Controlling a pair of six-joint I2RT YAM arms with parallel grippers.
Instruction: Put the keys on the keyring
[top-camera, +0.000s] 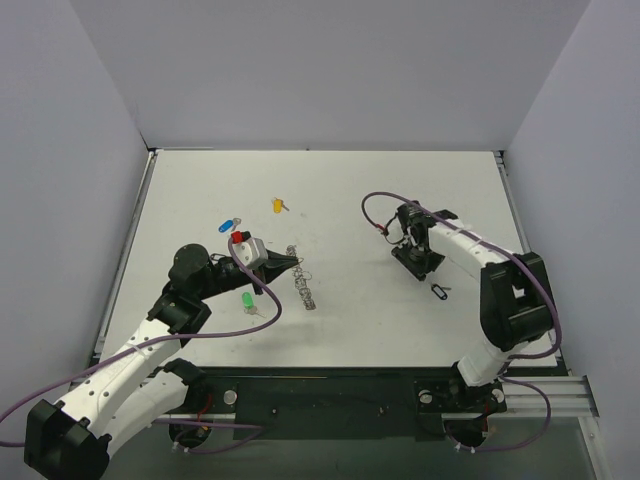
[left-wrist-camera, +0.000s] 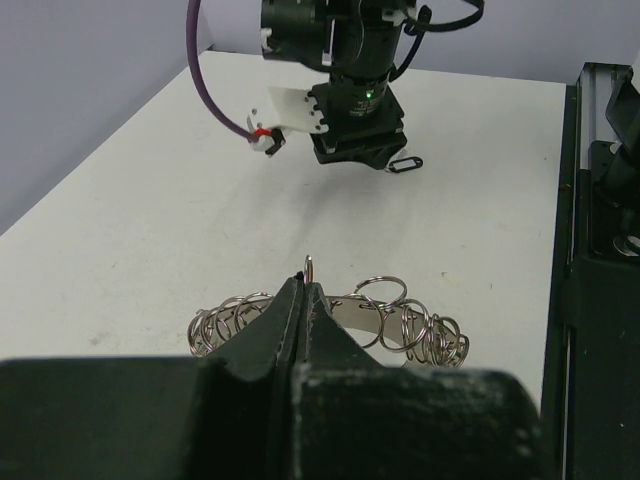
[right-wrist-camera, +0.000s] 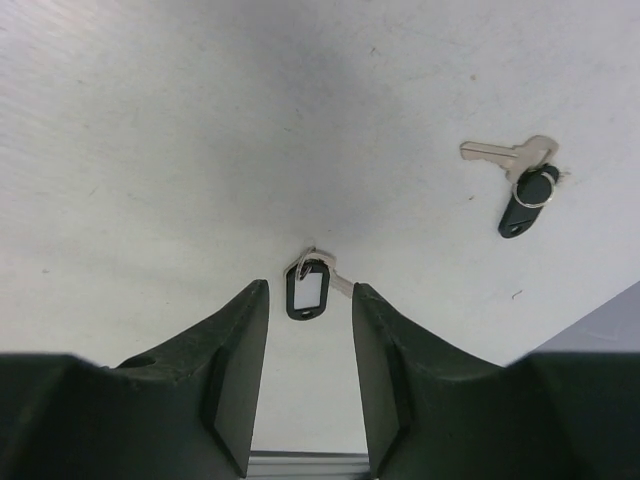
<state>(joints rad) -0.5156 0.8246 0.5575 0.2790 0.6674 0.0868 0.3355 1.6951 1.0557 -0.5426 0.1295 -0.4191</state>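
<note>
The keyring (top-camera: 304, 284), a silver band hung with many small wire rings, hangs in the air above mid-table. My left gripper (top-camera: 291, 262) is shut on one upright small ring of the keyring (left-wrist-camera: 410, 325), pinched at the jaw tips (left-wrist-camera: 305, 285). A yellow key (top-camera: 279, 205), a blue key (top-camera: 228, 224) and a green key (top-camera: 248, 300) lie loose to the left. My right gripper (right-wrist-camera: 310, 300) is open, pointing down over a key with a black-framed white tag (right-wrist-camera: 307, 291), which lies on the table between its fingertips, untouched. A second key with a black tag (right-wrist-camera: 520, 187) lies further right.
The right gripper (left-wrist-camera: 355, 125) shows across the table in the left wrist view, with a black tag (left-wrist-camera: 403, 164) beside it. A black-tagged key (top-camera: 440, 291) lies right of the right gripper (top-camera: 418, 258). White walls enclose the table; a black rail (top-camera: 330, 390) runs along the near edge.
</note>
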